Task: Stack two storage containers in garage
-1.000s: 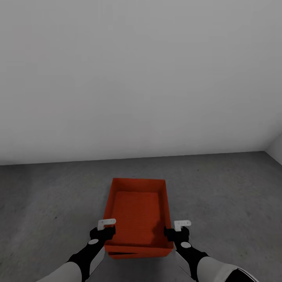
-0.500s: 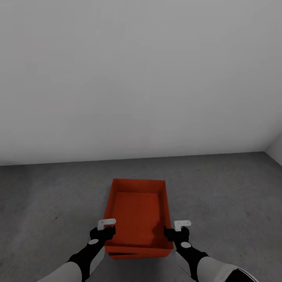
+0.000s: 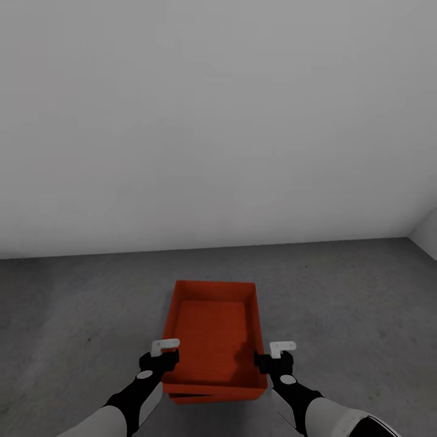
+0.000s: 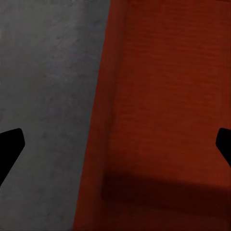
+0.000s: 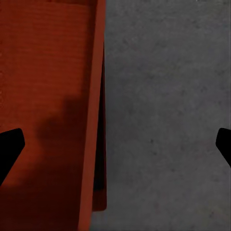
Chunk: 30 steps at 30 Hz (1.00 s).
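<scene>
Head view showed the garage: a pale grey wall (image 3: 218,121) above the dark grey floor (image 3: 73,315), with two orange-red containers nested in a stack, the upper container (image 3: 212,331) sitting in the lower container (image 3: 212,397), whose edge peeked out at the near side. The left gripper (image 3: 162,352) hung just over the upper box's left wall and the right gripper (image 3: 278,353) just over its right wall, each straddling its rim. Both wrist views showed the dark fingertips spread wide at the frame edges, one over red interior, one over concrete, pinching nothing. Judged from this, the stacking appeared done and the step in hand was a release and retreat. To do it well, the arms would want to lift straight up with fingers kept apart, so neither tip catches a wall and drags the upper box askew; the slight offset visible between the two boxes at the near right corner suggested a loose fit that a sideways nudge could worsen. No brand, label or writing could be read anywhere on boxes, wall or floor.
</scene>
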Motion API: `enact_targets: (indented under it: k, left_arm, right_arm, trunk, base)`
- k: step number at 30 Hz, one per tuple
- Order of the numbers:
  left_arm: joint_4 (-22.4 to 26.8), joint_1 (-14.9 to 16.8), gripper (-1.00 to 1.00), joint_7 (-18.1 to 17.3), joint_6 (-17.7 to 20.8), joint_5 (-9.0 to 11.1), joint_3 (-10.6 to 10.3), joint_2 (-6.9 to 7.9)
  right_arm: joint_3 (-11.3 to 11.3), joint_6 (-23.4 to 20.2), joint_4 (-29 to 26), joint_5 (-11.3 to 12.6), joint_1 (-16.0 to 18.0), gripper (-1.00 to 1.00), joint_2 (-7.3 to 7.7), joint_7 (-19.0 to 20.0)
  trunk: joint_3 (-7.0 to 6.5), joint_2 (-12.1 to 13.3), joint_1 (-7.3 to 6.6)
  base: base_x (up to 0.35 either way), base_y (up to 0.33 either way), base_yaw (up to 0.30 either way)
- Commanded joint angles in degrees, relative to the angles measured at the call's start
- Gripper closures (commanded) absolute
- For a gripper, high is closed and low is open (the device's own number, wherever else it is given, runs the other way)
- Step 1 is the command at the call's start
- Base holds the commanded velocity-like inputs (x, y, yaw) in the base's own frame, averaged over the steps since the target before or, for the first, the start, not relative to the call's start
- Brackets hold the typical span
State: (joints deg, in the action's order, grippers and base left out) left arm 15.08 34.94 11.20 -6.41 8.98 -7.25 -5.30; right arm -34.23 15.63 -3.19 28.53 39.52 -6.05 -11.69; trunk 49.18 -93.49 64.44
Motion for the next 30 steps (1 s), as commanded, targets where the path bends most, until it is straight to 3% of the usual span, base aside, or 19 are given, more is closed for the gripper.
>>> enact_targets:
  k: [1,30]
  left_arm:
    - [0.0,0.0,-1.0,0.3,-0.2,0.6,-0.5,0.02]
    - [-0.3,0.0,-1.0,0.3,-0.3,0.7,-0.4,0.05]
  right_arm:
    - [-0.5,0.1,0.0,0.5,0.0,-1.0,-0.01,-0.2]
    - [-0.5,0.1,0.0,0.5,0.0,-1.0,-0.02,-0.2]
  trunk:
    - [-0.15,0.4,-0.23]
    - [-5.35,12.0,-6.6]
  base:
    - [0.0,0.0,0.0]
    - [0.0,0.0,0.0]
